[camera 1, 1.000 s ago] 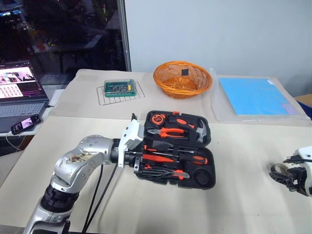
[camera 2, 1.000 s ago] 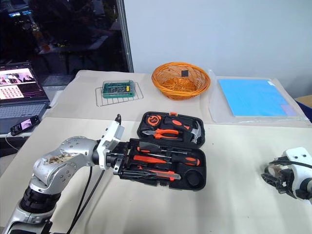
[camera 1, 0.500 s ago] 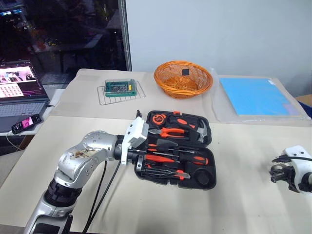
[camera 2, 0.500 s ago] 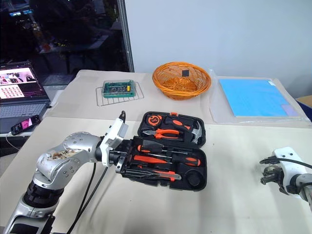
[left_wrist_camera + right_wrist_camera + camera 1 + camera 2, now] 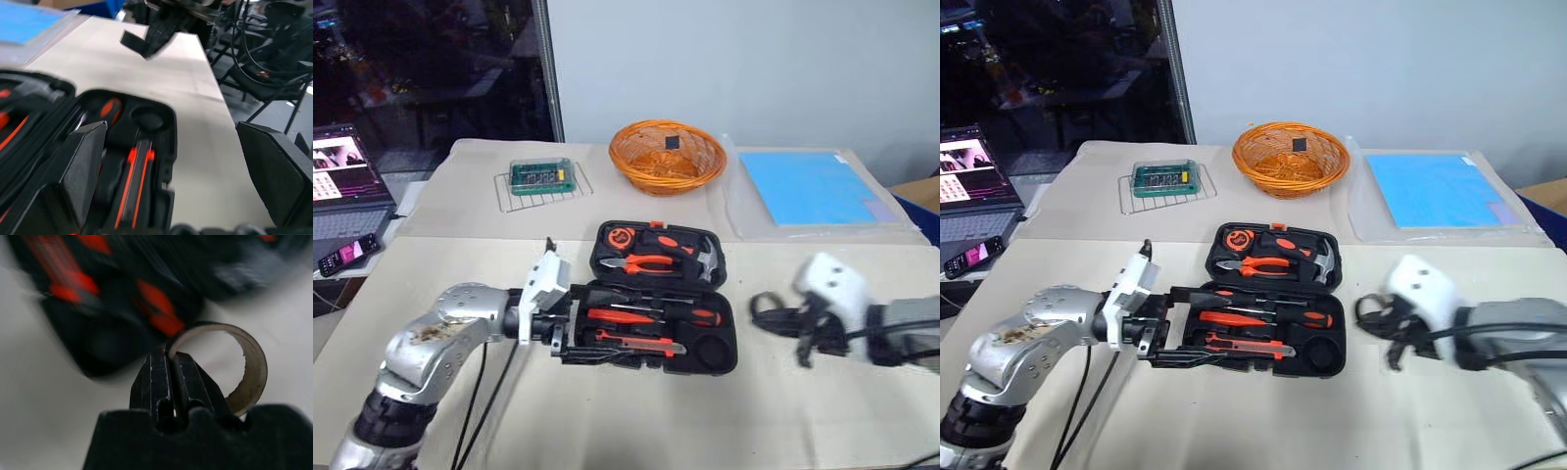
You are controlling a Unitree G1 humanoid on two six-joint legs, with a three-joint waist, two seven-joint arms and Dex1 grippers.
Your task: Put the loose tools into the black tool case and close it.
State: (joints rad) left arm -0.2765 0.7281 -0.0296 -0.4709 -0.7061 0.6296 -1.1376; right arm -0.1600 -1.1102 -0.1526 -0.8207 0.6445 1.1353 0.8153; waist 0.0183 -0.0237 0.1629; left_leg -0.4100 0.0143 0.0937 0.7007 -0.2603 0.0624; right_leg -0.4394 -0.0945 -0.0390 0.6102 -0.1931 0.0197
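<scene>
The black tool case (image 5: 658, 299) is lying open on the bench (image 5: 607, 421), its lid half holding orange-handled pliers (image 5: 641, 261), a hammer (image 5: 705, 258) and a round tape measure (image 5: 620, 236). The near half is carrying two black-and-orange screwdrivers (image 5: 651, 315), a thin screwdriver and the utility knife (image 5: 641, 340) in their recesses — the round recess (image 5: 709, 348) at the right end is sitting bare.

The left tool (image 5: 563, 328) is hanging at the case's left end with its fingers (image 5: 80, 161) standing wide apart, one over the tray's edge and one out over the bench; they are clamping nothing.

The right tool (image 5: 166, 377) is hovering just right of the case, above the bench, its fingers pressed together on the wall of the small beige tape roll (image 5: 244, 367) — one finger inside the ring, one outside. In the head views that arm (image 5: 862, 318) is showing as a blur beside the case's right edge.

Behind the case, an orange wicker basket (image 5: 666, 155), a wire rack with a green box (image 5: 540, 176) and a blue sheet (image 5: 808, 188) are resting on the far bench.
</scene>
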